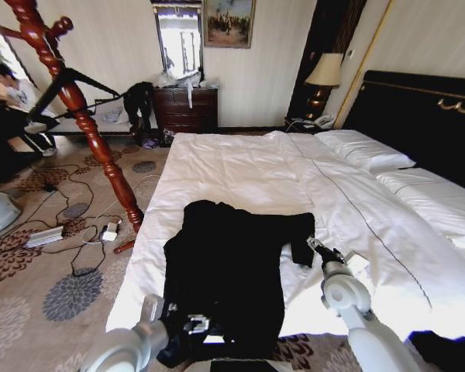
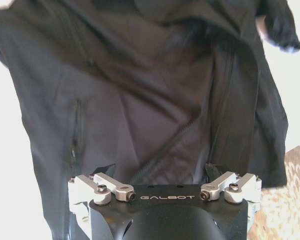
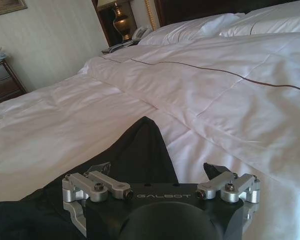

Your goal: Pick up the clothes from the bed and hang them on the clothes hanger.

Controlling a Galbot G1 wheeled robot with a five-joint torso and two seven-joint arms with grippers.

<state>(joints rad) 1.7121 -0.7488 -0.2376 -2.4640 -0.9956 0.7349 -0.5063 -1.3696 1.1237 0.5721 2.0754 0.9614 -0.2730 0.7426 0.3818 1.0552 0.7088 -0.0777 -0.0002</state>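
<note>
The clothes, a long black coat (image 1: 229, 271), lie spread on the white duvet of the bed (image 1: 240, 167) near its foot edge. My left gripper (image 1: 187, 322) hovers over the coat's near end; in the left wrist view the left gripper (image 2: 160, 172) is open, with the coat's opened front and lining (image 2: 155, 100) just beyond the fingertips. My right gripper (image 1: 323, 250) is beside the coat's right sleeve. In the right wrist view the right gripper (image 3: 157, 169) is open, a black point of the coat (image 3: 145, 145) lying between its fingers. The black clothes hanger (image 1: 77, 81) hangs on the wooden stand.
The red-brown wooden coat stand (image 1: 85, 124) leans up from the carpet left of the bed. Cables and a power strip (image 1: 46, 235) lie on the floor there. White pillows (image 1: 364, 147) and the black headboard (image 1: 418, 116) are at right, a dresser (image 1: 186, 108) by the far wall.
</note>
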